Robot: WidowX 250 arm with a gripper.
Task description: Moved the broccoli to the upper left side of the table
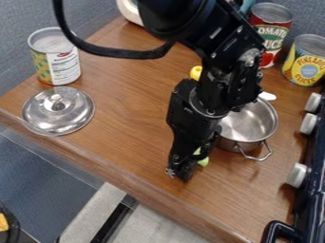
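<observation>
Broccoli shows as green bits, partly hidden, just right of the end effector, low at the tabletop. Whether the end effector grips it or stands wide or narrow, one cannot tell. To its upper right sits 1 metal pot; well left, 1 lid.

Broccoli, probably, mostly hidden behind tool; pot partly covered.
</observation>
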